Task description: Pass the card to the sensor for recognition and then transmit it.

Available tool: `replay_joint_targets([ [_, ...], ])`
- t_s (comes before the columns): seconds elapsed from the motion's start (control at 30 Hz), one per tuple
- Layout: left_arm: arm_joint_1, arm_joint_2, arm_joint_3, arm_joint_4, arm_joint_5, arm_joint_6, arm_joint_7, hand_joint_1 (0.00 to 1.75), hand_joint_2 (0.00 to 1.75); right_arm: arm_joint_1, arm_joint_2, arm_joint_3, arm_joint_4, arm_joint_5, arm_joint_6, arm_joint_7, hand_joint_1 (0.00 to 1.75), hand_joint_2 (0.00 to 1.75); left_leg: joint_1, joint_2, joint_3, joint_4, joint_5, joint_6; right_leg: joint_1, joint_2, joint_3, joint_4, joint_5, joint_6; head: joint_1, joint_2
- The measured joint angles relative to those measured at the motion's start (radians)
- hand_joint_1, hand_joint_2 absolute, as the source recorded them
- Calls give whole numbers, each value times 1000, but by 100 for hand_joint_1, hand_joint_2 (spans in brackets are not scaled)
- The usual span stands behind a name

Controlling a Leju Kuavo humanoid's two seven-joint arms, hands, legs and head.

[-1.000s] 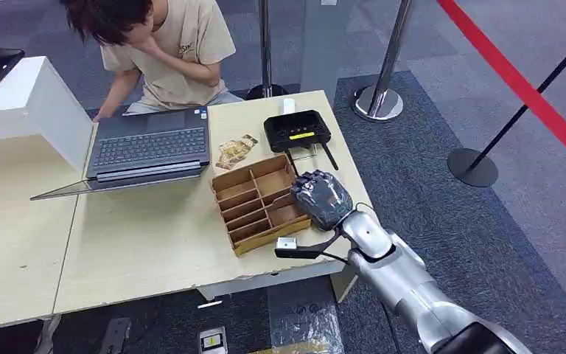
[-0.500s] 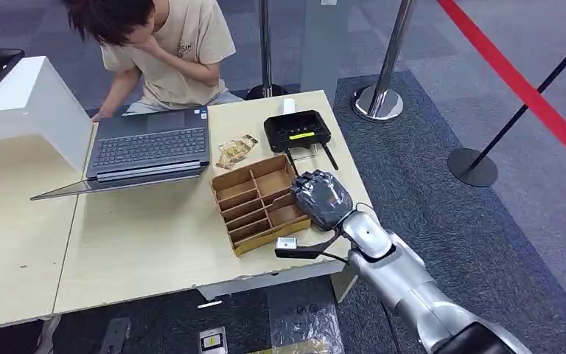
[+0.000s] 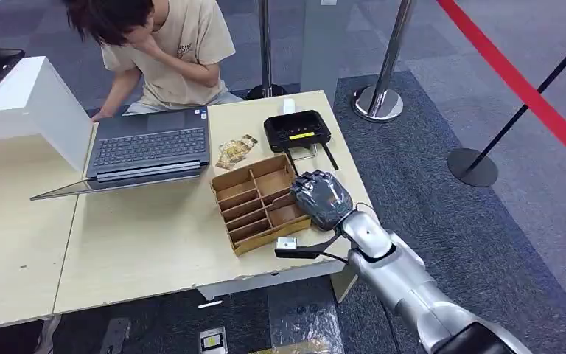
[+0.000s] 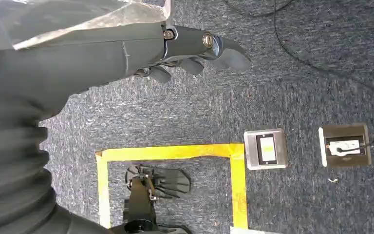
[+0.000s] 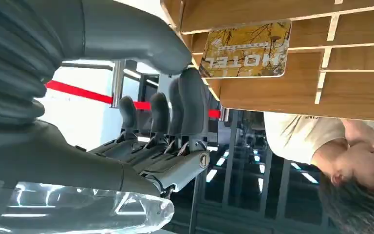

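Note:
A yellow card printed HOTEL [image 5: 246,48] stands in a compartment of the wooden divider tray [image 3: 254,215] [image 5: 292,95]. My right hand [image 3: 321,198] [image 5: 175,117] is at the tray's right end, with its fingers [image 5: 191,100] stretched out and the thumb [image 5: 131,31] below them. Their tips lie right beside the card's near edge, and I cannot tell whether they touch it. The black remote controller [image 3: 297,131] with a yellow strip sits behind the tray. My left hand [image 4: 195,51] hangs over the carpet, open and holding nothing.
An open laptop [image 3: 147,151] lies left of the tray, with a person [image 3: 169,44] seated behind it. Loose cards [image 3: 236,151] lie between the laptop and the remote controller. A white stand [image 3: 26,103] carries a phone at the far left. Stanchions [image 3: 379,99] and a red belt stand on the right.

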Motion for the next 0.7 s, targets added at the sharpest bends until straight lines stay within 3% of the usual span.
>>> replay_joint_targets([
  [0.03,0,0,0,0,3,-2,-4,0,0,3,3,-1,-2,-26,-3,-8,0,0,0,0,1,0,0,0,0,0,0,0,0,0,0,0],
  [0.1,13,5,0,0,23,-28,-42,0,0,37,18,-41,-50,-224,-11,-33,0,0,0,0,2,0,0,0,0,1,0,0,0,0,0,0],
  [0.17,33,14,0,0,33,-53,-82,0,0,64,19,-139,-111,-546,-5,-9,0,0,0,-4,1,0,0,0,-1,-2,0,0,-1,1,0,0],
  [0.2,44,19,0,0,36,-56,-89,0,0,66,11,-188,-130,-673,2,5,175,0,0,-6,1,0,0,0,0,-3,1,-1,-1,1,0,0],
  [0.27,68,27,0,2,38,-58,-93,0,0,76,1,-257,-170,-793,4,13,175,0,0,-3,1,0,0,0,0,-1,0,-1,-1,1,3,0],
  [0.43,65,37,0,3,37,-59,-93,0,0,105,3,-338,-232,-669,3,19,175,0,-1,1,2,0,-1,1,-1,1,0,-1,-1,1,2,0],
  [0.47,69,36,0,3,37,-59,-93,0,0,109,4,-352,-242,-667,2,19,0,0,-1,1,2,0,-1,1,-1,1,0,-1,-1,1,2,0],
  [0.7,68,45,0,3,34,-86,-81,0,0,123,2,-412,-283,-672,-24,23,0,0,-1,2,2,0,-1,1,-1,2,0,-1,-1,1,2,0],
])
